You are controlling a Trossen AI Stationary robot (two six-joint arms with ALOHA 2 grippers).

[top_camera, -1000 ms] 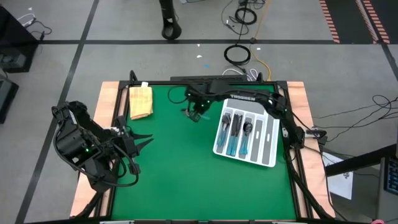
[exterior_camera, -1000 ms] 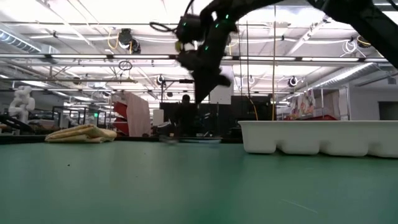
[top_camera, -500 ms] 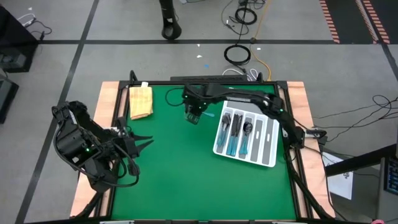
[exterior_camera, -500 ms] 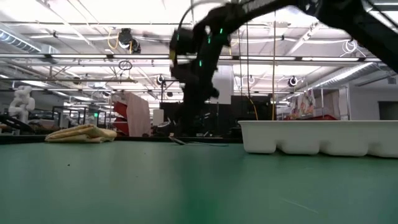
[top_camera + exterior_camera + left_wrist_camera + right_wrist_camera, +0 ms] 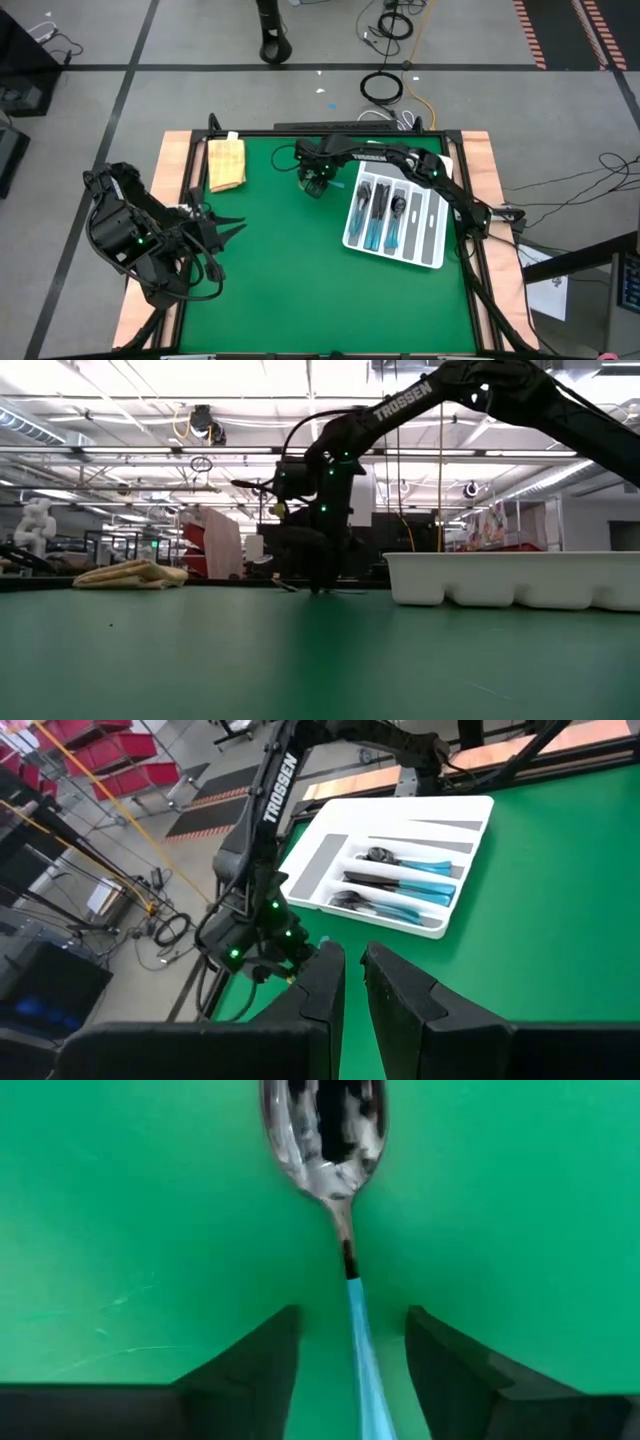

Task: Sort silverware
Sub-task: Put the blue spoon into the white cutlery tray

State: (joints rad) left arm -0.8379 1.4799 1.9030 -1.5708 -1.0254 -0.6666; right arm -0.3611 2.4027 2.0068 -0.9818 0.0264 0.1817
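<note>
Straddling a light-blue-handled spoon with a shiny metal bowl, the right gripper is standing open, gripping nothing, on the green mat beside the white compartmented tray.

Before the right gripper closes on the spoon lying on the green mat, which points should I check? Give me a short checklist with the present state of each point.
1. Spoon lies flat on the green mat, with nothing else touching it: ok.
2. Right gripper straddles the light-blue handle, one finger on each side: ok.
3. Fingers open, gaps on both sides of the handle: ok.
4. Gripper is low enough to grasp; the low view shows it down at the mat: ok, though contact with the mat itself cannot tell.
5. White tray has room; its outer compartment looks empty: ok.
6. Left gripper waits at the mat's left edge, away from the work: ok.
</note>
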